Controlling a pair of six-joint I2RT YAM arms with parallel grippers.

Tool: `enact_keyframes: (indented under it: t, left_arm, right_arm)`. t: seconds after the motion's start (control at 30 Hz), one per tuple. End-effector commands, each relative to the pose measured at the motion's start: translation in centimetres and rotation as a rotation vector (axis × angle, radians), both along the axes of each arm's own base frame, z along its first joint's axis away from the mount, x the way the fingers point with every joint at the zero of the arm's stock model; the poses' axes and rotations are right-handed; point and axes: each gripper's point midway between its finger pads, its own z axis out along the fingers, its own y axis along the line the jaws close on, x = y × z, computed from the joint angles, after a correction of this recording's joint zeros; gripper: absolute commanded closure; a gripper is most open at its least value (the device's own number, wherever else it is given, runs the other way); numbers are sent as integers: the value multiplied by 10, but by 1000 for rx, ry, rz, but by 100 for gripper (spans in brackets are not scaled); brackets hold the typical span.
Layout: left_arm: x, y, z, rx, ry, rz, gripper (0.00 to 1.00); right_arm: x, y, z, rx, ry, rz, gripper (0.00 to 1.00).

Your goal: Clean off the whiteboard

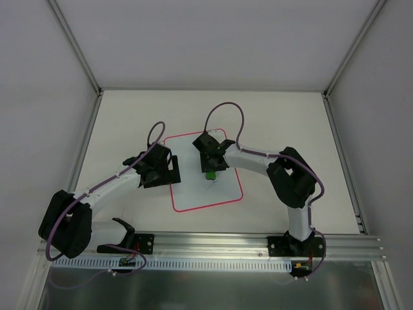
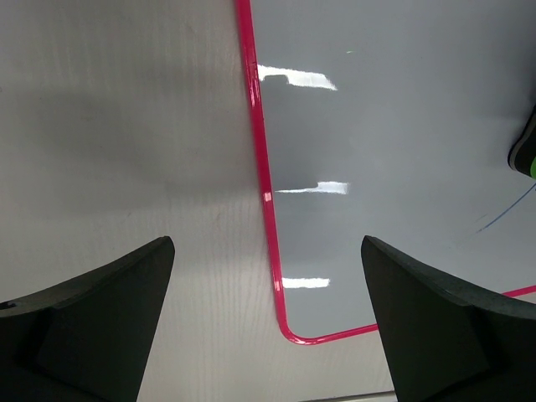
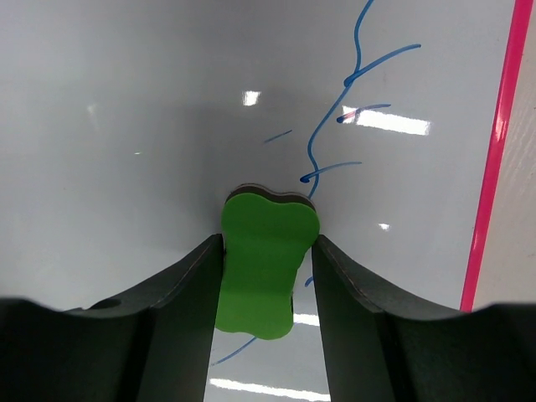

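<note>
The whiteboard [image 1: 200,194], white with a thin red-pink rim, lies flat at the table's middle. It also shows in the right wrist view [image 3: 126,126] with blue pen lines [image 3: 331,126] and in the left wrist view [image 2: 394,142], where a short blue line [image 2: 507,209] is at the right. My right gripper [image 3: 266,247] is part open around a green eraser block [image 3: 266,260], which rests on the board beside the blue lines; it shows from above too [image 1: 210,174]. My left gripper [image 2: 268,276] is open and empty, low over the board's left rim [image 2: 266,201] near a corner.
White walls enclose the table on three sides. A metal rail [image 1: 219,242] with the arm bases runs along the near edge. The right arm's elbow [image 1: 293,181] stands to the right of the board.
</note>
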Motion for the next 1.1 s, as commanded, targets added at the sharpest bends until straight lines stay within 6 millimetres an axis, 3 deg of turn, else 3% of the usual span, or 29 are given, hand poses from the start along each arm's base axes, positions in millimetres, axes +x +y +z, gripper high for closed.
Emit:
enact_keyframes:
  t: [0.0,0.17,0.47,0.57,0.67,0.9,1.07]
  left_arm:
    - [3,1,2,-13,-12,17,4]
    - [4,0,1,-14,-10,19,5]
    - [4,0,-1,-11,-2,23,5]
    - [6,0,-4,-7,5,32,8]
    - [9,0,-8,1,11,53,14]
    - [27,-6,-16,-12,9,90,41]
    - [40,-11,-23,-5,29,100,56]
  right_arm:
    - [4,5,10,-7,-33,37,50]
    - [9,4,20,-4,-67,17,50]
    - [5,4,18,15,-51,-8,53]
    - [4,4,20,21,-50,-6,58]
    - [1,2,18,18,-43,-3,65]
    - [-4,-1,16,-3,-33,53,87]
    - [-5,1,16,-10,-27,114,92]
